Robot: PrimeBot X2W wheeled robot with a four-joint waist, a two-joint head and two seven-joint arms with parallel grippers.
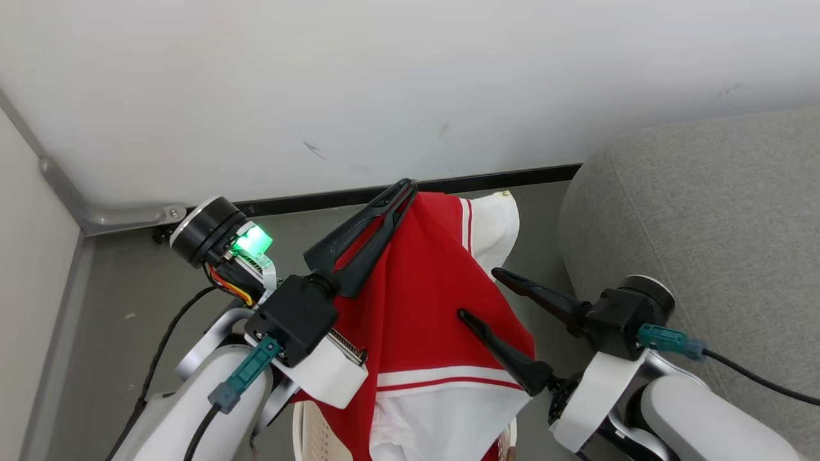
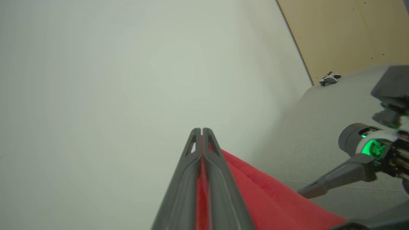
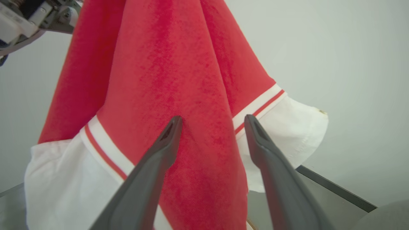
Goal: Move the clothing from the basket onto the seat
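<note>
My left gripper (image 1: 407, 187) (image 2: 201, 130) is shut on a red garment (image 1: 423, 288) (image 3: 179, 80) and holds it up in the air, so the cloth hangs down from the fingertips. The garment has white panels and red-and-white stripe trim. My right gripper (image 1: 477, 293) (image 3: 213, 118) is open, its fingers on either side of a hanging red fold, close to the cloth. A small piece of the cream basket (image 1: 317, 435) peeks out below the garment at the bottom edge. The grey seat (image 1: 705, 224) (image 2: 319, 137) rises at the right.
A white wall (image 1: 384, 83) with a dark skirting strip (image 1: 512, 176) runs across the back, above grey floor (image 1: 128, 282). A metal rail (image 1: 64, 186) marks the left corner. A tan panel (image 2: 345, 32) and a small grey object (image 2: 329, 78) show beyond the seat.
</note>
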